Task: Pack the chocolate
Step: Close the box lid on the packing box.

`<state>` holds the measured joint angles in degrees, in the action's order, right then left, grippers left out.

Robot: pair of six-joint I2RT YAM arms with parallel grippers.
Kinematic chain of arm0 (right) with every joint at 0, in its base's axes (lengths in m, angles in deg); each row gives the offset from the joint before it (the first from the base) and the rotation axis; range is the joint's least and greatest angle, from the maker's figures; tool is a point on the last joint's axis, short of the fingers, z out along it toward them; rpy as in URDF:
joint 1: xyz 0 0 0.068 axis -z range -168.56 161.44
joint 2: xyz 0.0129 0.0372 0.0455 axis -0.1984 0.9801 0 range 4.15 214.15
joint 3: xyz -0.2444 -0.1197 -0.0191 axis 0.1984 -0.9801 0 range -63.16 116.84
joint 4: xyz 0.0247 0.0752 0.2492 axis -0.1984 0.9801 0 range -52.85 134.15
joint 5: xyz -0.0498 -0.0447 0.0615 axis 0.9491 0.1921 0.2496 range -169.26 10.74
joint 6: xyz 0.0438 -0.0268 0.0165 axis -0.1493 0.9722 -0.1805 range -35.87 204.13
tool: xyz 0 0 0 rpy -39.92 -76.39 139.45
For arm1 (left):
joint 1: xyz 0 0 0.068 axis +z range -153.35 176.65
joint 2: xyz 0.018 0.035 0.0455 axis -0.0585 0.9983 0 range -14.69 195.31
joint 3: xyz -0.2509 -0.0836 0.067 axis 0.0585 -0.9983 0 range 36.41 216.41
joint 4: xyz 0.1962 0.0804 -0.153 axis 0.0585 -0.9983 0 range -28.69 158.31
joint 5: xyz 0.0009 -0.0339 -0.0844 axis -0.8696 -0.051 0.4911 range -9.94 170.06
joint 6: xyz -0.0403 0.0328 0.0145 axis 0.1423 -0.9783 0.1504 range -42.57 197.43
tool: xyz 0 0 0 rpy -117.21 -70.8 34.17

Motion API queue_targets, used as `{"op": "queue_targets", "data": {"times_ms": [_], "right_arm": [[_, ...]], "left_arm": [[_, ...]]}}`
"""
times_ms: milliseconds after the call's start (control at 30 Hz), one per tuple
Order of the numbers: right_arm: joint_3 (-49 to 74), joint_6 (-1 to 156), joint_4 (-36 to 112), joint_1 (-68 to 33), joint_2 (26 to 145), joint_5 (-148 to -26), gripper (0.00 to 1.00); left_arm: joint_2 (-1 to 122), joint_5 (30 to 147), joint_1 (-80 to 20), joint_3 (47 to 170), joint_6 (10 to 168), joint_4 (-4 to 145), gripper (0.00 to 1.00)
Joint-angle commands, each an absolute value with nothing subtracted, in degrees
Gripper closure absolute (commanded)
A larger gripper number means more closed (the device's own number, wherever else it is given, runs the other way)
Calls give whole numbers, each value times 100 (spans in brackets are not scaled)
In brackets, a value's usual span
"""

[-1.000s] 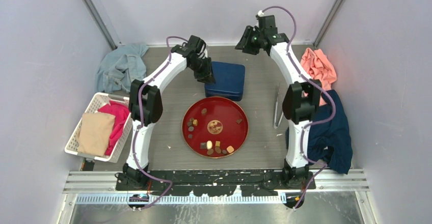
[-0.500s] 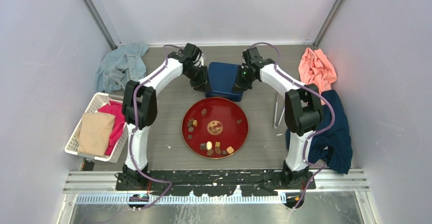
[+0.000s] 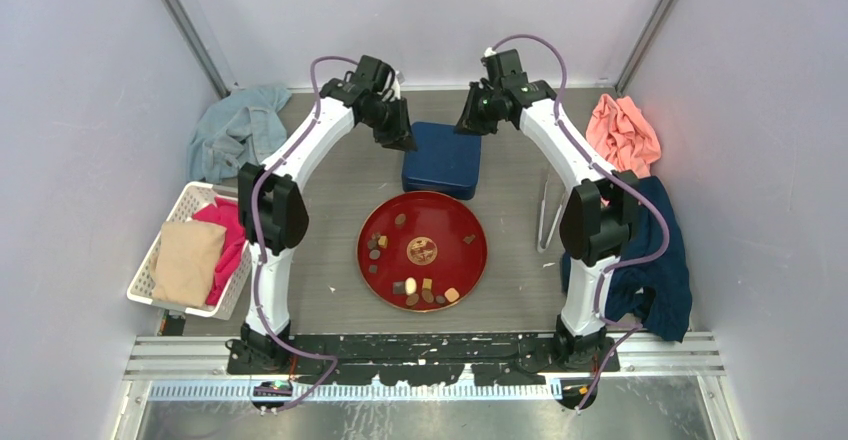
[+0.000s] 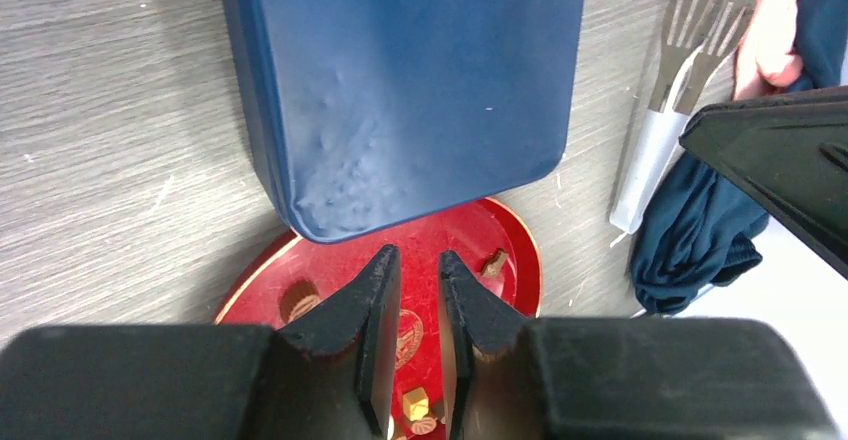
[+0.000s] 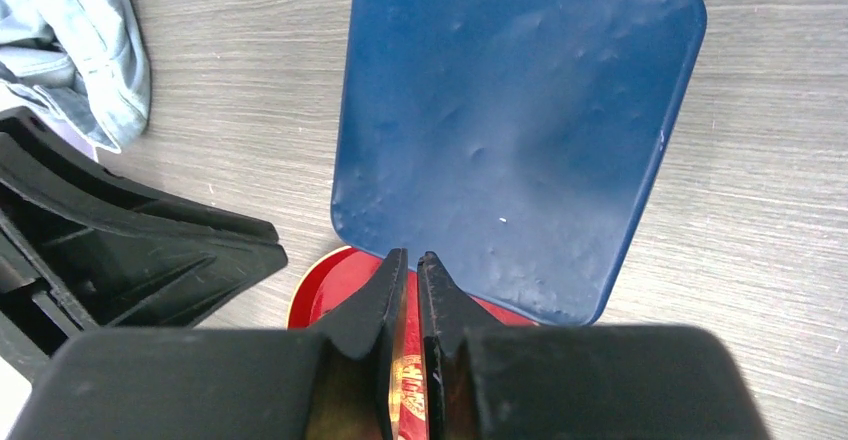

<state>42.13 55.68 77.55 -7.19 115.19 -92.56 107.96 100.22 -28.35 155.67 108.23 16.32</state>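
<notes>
**A:** Where's the chocolate (image 3: 411, 284)?

**B:** It's loose on the red plate (image 3: 362, 250), mostly by the near and left rim. The pieces look tiny, light and likely brittle, so I'd pinch each one gently across its sides.

**A:** Is there room to move?

**B:** The rim is low and the plate's middle is open. The blue tin (image 3: 442, 158) sits just beyond and looks closed. Tongs (image 3: 545, 215) lie to the right. Over the tin, the left gripper (image 4: 415, 265) has its jaws slightly apart and the right gripper (image 5: 412, 260) has them nearly together. Both are empty.

A robot lab cell — bare grey walls (image 3: 90, 110), aluminium rail (image 3: 180, 352) under left arm (image 3: 272, 270) and right arm (image 3: 583, 280).
</notes>
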Motion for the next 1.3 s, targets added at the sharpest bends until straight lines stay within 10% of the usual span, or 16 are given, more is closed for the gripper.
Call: {"op": "queue_targets", "data": {"times_ms": [0, 267, 1267], "right_arm": [[4184, 5516, 7809, -742, 11562, -9210, 85], [3800, 5480, 7706, -737, 11486, -9179, 85], [7713, 4841, 9358, 563, 14734, -8025, 84]], "left_arm": [[10749, 9496, -2852, 15620, 10661, 1736, 80], [11600, 8403, -3093, 15499, 10348, 710, 100], [12483, 8406, -2712, 16915, 10547, 319, 91]]}}
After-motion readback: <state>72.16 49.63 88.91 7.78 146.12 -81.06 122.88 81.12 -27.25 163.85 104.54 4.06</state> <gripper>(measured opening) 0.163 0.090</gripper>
